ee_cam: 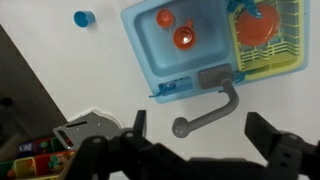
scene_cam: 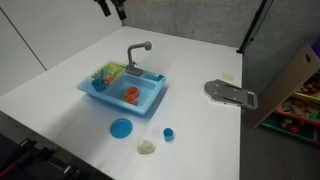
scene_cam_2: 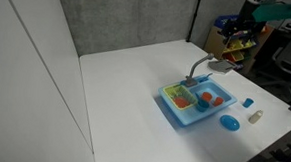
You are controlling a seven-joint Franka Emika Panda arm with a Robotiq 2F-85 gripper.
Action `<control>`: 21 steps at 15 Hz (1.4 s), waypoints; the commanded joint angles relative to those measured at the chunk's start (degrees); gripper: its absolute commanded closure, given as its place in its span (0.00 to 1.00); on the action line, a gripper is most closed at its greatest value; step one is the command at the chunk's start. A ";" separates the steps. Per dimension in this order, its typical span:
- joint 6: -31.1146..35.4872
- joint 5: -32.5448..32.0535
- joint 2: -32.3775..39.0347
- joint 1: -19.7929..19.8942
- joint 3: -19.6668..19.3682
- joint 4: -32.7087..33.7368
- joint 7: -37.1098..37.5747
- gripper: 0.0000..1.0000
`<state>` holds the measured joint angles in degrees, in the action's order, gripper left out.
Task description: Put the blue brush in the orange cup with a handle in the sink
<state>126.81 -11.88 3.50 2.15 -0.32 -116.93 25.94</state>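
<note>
The light-blue sink (scene_cam: 150,100) stands mid-table, with its grey faucet (scene_cam: 140,50) at the back; it also shows in the other exterior view (scene_cam_2: 174,105) and the wrist view (ee_cam: 145,45). The orange cup (ee_cam: 184,37) stands in the large basin, seen too in an exterior view (scene_cam: 131,94). A slim darker-blue piece (ee_cam: 176,86) lies on the sink ledge by the faucet base; I cannot tell whether it is the blue brush. My gripper (ee_cam: 200,135) is open and empty, high above the table behind the faucet, at the top edge of an exterior view (scene_cam: 113,8).
A yellow rack (ee_cam: 285,55) with an orange item fills the side compartment. A second small orange piece (ee_cam: 165,17) lies in the basin. A flat blue disc (scene_cam: 121,127), a tiny blue cylinder (scene_cam: 168,132) and a beige lump (scene_cam: 147,147) lie before the sink. A grey metal part (scene_cam: 230,93) lies aside.
</note>
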 commanded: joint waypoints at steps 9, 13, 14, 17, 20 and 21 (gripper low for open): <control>-0.95 -5.41 12.64 0.34 -9.44 5.77 8.00 0.00; -0.57 -5.35 15.99 0.70 -12.47 6.57 11.62 0.00; -0.90 -4.62 16.79 0.92 -12.95 6.90 11.96 0.00; -1.25 -3.99 18.88 1.29 -14.14 7.28 13.45 0.00; -1.64 -3.22 20.66 1.70 -14.73 7.23 14.12 0.00; -1.60 -3.07 21.18 1.78 -14.87 7.18 14.34 0.00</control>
<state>126.68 -16.05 22.64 3.46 -14.93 -111.68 39.08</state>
